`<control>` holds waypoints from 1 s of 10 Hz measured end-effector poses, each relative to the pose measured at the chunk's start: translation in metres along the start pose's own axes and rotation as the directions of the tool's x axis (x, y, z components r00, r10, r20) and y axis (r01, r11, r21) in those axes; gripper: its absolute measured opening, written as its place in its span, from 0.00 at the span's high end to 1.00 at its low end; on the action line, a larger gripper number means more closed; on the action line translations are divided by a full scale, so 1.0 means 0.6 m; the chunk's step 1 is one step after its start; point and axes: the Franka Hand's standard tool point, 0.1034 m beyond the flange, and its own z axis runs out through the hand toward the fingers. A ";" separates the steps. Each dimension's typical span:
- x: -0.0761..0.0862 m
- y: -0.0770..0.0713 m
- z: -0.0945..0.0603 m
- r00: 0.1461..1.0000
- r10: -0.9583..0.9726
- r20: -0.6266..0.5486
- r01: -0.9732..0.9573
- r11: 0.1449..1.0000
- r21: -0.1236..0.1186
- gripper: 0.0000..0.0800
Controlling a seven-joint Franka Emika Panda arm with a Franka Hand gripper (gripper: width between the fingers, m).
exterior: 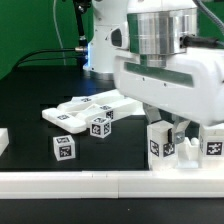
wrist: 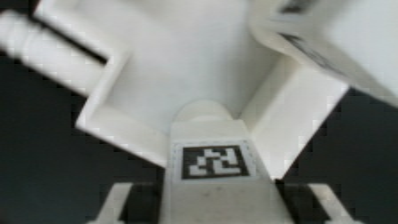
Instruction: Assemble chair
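In the exterior view my gripper point(exterior: 178, 133) is low at the right, just behind the white border rail point(exterior: 100, 182). It is closed on one tagged upright chair piece, with another on its right. In the wrist view my gripper point(wrist: 221, 206) is shut on a narrow white chair piece point(wrist: 217, 135) with a square tag. This piece runs up between the fingers point(wrist: 135, 203) toward a larger white chair part point(wrist: 169, 60). Flat chair slabs point(exterior: 85, 108) lie at mid-table. Two small tagged blocks sit nearby, one point(exterior: 100, 126) close to the slabs and one point(exterior: 63, 149) nearer the rail.
The robot's base point(exterior: 105, 45) stands at the back with black cables beside it. A white object point(exterior: 3, 141) sits at the exterior view's left edge. The table top point(exterior: 30, 100) is black.
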 end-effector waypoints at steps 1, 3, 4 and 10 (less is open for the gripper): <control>0.004 -0.002 0.000 0.980 0.198 0.028 -0.198 0.980 -0.005 0.64; 0.003 0.002 0.000 0.935 0.352 0.035 -0.352 0.936 -0.019 0.64; -0.001 0.004 0.002 0.922 0.386 0.034 -0.385 0.922 -0.027 0.64; -0.012 -0.001 -0.018 0.954 0.299 0.032 -0.300 0.954 0.006 0.24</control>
